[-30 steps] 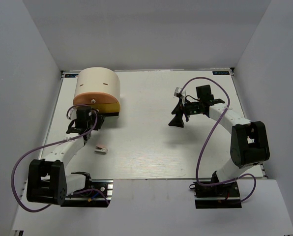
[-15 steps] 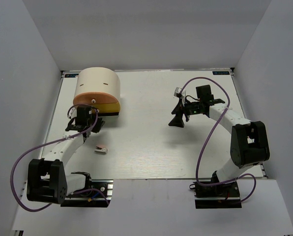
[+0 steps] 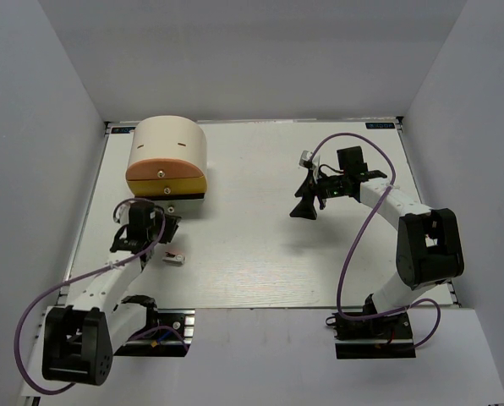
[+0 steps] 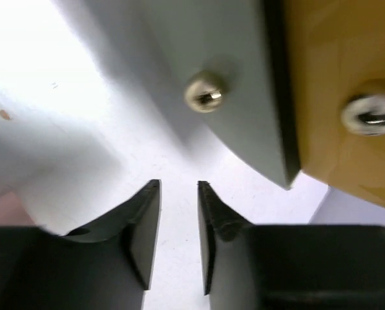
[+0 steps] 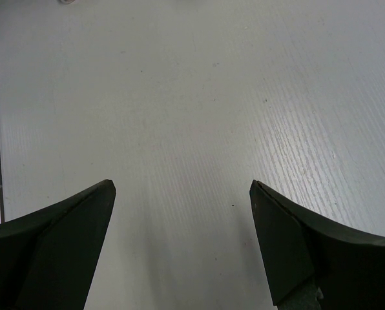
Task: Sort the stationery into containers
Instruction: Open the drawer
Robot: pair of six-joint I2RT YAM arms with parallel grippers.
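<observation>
The cream half-cylinder box point(image 3: 167, 144) stands at the far left, with an orange drawer point(image 3: 155, 174) over a yellow one point(image 3: 189, 183). In the left wrist view I see a grey drawer front with a small knob point(image 4: 204, 97) and an orange-yellow front with another knob point(image 4: 368, 116). My left gripper point(image 3: 142, 227) sits just in front of the box. Its jaws point(image 4: 178, 184) stand a narrow gap apart with nothing between them. The small grey-and-pink sharpener-like piece point(image 3: 175, 258) lies on the table to its right. My right gripper point(image 3: 305, 209) is wide open and empty over bare table point(image 5: 183, 187). No markers or pens are in view.
The white table point(image 3: 252, 245) is walled at the left, the back and the right. Purple cables loop from both arms. A pink patch point(image 4: 2, 208) shows at the left edge of the left wrist view.
My left gripper has drawn back from the box's drawer fronts toward the near edge. The right arm has not moved.
</observation>
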